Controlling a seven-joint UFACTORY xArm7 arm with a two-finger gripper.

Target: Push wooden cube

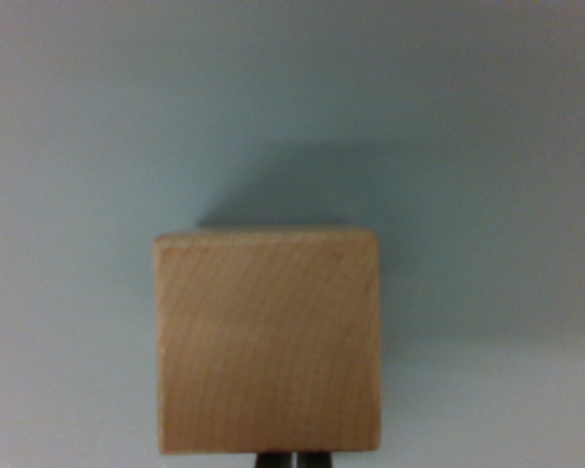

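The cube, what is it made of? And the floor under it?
The cube looks like pale, unpainted wood: curved grain lines run across its face. The surface under it is smooth, plain grey-blue, with no texture showing; the blurry picture does not tell its material.

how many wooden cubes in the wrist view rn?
1. The wooden cube sits low centre in the wrist view on the pale surface, directly above the gripper tips at the bottom edge. Anything outside the frame is unseen.
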